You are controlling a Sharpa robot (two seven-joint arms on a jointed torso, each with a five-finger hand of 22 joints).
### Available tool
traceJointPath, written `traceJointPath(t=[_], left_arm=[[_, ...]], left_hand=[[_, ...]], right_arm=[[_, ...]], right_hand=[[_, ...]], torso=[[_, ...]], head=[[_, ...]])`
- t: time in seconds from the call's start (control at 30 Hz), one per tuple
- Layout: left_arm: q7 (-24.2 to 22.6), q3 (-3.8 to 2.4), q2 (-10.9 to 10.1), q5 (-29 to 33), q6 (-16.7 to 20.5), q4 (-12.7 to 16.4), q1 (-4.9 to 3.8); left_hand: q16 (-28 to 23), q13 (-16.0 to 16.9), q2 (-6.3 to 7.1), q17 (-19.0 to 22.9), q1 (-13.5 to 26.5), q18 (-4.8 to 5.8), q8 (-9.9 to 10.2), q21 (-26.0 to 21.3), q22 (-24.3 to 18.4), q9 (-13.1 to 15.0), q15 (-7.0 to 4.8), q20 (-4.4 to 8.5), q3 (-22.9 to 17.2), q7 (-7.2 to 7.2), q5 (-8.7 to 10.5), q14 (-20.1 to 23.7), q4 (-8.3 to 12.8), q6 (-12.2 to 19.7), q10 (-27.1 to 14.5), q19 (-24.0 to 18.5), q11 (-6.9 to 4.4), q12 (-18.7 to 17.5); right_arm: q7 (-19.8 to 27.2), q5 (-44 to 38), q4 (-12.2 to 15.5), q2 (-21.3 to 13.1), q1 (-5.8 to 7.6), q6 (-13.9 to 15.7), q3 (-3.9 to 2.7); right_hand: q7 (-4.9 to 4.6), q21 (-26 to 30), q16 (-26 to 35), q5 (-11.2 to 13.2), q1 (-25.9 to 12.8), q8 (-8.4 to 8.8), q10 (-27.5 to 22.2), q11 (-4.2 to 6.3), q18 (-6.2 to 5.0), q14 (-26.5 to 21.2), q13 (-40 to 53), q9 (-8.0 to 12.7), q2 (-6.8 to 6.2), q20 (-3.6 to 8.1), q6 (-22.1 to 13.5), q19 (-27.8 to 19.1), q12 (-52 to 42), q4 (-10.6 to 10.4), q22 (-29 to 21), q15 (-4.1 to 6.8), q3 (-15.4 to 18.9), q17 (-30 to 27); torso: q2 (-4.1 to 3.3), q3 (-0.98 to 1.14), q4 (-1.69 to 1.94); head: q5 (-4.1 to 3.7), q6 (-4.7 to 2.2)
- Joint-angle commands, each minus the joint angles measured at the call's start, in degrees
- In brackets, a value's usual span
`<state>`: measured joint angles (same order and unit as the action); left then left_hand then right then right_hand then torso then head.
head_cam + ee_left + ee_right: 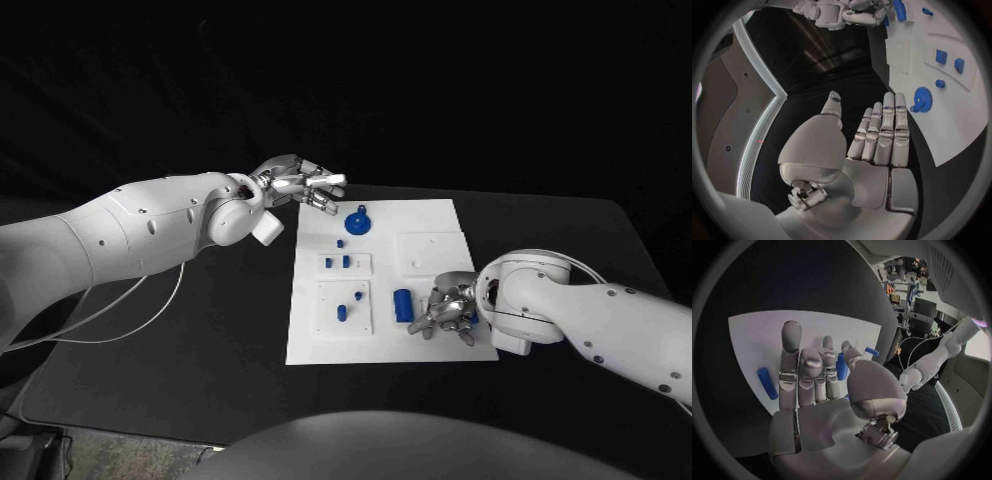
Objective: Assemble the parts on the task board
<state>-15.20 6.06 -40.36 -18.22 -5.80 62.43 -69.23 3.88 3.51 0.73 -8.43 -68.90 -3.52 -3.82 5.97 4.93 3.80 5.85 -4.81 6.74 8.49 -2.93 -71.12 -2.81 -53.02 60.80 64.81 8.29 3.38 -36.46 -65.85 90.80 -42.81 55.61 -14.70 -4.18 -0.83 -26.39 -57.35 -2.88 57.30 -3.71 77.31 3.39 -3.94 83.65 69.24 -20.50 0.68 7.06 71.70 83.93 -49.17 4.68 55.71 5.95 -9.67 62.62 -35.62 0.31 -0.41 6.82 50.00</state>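
The white task board (433, 225) lies mid-table. On it are a blue gear (359, 222), small blue parts (340, 263) on a raised plate, two more (346, 305) nearer me, and a blue cylinder (404, 305). My left hand (300, 185) hovers at the board's far left corner, fingers straight and holding nothing; beyond its palm (873, 145) lies the gear (922, 99). My right hand (447, 312) hovers well above the board's near right part, beside the cylinder (767, 383). A blue part (841, 367) shows between its thumb and a finger; I cannot tell if it is gripped.
A white raised square plate (433, 250) sits on the board's right side. Black table (188, 350) surrounds the board. A white cable (137, 300) hangs from my left arm over the table's left side.
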Motion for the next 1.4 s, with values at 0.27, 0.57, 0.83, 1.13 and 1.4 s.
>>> traceJointPath(t=[0.27, 0.57, 0.83, 1.13, 1.4], left_arm=[[0.0, 0.0, 0.0, -0.3, -0.4, -0.3, 0.0], [-1.1, 0.01, 0.5, -0.7, 2.0, 0.0, 0.0], [-3.1, 0.0, -0.3, -0.1, 2.6, 0.9, 0.0], [-3.5, 0.0, -0.7, 0.1, 2.9, 1.7, 0.0], [-3.4, 0.01, -1.1, 0.1, 3.1, 1.8, 0.0]], left_hand=[[-0.2, 0.1, -0.48, -0.1, -0.3, -0.55, 0.0, 0.3, -0.1, 0.0, 0.04, -0.31, 0.0, 0.14, -0.17, 0.3, 0.5, -0.5, -0.1, -0.2, -0.06, 0.2], [-0.3, 0.1, 0.05, 0.1, -0.6, -0.47, 0.0, 0.1, -0.1, 0.1, 0.23, -0.43, -0.2, 0.08, -0.22, 0.9, 0.5, -1.0, -0.6, -0.5, 0.11, 0.2], [-0.2, 0.1, -0.55, 0.0, -0.7, -0.5, 0.1, 0.1, -0.1, 0.0, 0.14, -0.39, -0.2, 0.28, -0.3, 0.7, 1.1, -1.1, -0.1, -0.5, -0.04, 0.2], [-0.2, 0.1, -1.2, -0.1, -0.7, -0.48, 0.1, 0.2, -0.1, 0.0, 0.08, -0.34, 0.3, 0.38, -0.34, 0.6, 1.8, -1.1, 0.3, -0.4, -0.11, 0.2], [-0.2, 0.1, -1.32, -0.1, -0.8, -0.48, 0.1, 0.2, -0.1, 0.0, 0.05, -0.32, 0.4, 0.55, -0.35, 0.5, 1.9, -1.1, 0.4, -0.4, -0.14, 0.2]], right_arm=[[7.2, 7.4, 3.8, -5.6, 0.17, 0.1, -0.04], [12.1, 8.6, 3.2, -11.6, 1.66, -0.2, -2.38], [10.5, 1.4, -0.4, -12.9, 2.25, 3.8, -3.29], [6.5, -5.1, -1.3, -13.0, 2.33, 4.6, -3.45], [3.3, -7.2, -2.7, -11.3, 2.06, 3.6, -3.44]], right_hand=[[-0.44, 0.1, 0.2, 0.0, 2.3, 0.0, 0.1, -0.35, 0.69, 0.0, 0.0, -3.3, -2.01, 0.37, -1.7, 2.3, -0.1, -0.6, -0.2, 0.08, -0.1, -0.2], [-0.65, 1.8, 1.5, -1.0, 5.9, 0.07, -1.0, -0.51, 0.45, -0.4, -1.0, -3.8, -0.92, 0.12, -2.9, 1.9, 1.2, 1.3, -1.0, -0.07, 0.3, -1.4], [-0.83, 2.7, 2.0, -0.1, 5.3, 0.04, -1.0, -0.64, 0.32, -0.2, -1.7, -3.8, -1.68, 0.01, -3.4, 2.3, 1.0, 1.0, -1.7, -0.17, -0.3, -1.9], [-0.83, 2.3, 2.0, 0.1, 6.2, 0.05, -0.7, -0.62, 0.8, -0.1, -1.9, -3.3, -6.48, 0.16, -3.0, 2.3, 1.3, -4.6, -1.7, -0.14, -6.6, -1.5], [-0.82, 2.3, 2.1, 0.1, 5.9, 0.01, -0.8, -0.57, 0.77, -0.1, -2.0, -3.4, -6.91, 0.2, -2.9, 2.3, 1.5, -5.2, -1.7, -0.13, -6.5, -1.4]], torso=[[0.08, -0.06, -0.06], [0.04, 0.04, -0.09], [-0.06, 0.09, -0.03], [-0.02, 0.01, 0.02], [-0.06, 0.04, -0.02]], head=[[-0.06, 0.0], [-0.09, 0.0], [-0.44, 0.0], [-0.91, 0.0], [-0.85, 0.0]])
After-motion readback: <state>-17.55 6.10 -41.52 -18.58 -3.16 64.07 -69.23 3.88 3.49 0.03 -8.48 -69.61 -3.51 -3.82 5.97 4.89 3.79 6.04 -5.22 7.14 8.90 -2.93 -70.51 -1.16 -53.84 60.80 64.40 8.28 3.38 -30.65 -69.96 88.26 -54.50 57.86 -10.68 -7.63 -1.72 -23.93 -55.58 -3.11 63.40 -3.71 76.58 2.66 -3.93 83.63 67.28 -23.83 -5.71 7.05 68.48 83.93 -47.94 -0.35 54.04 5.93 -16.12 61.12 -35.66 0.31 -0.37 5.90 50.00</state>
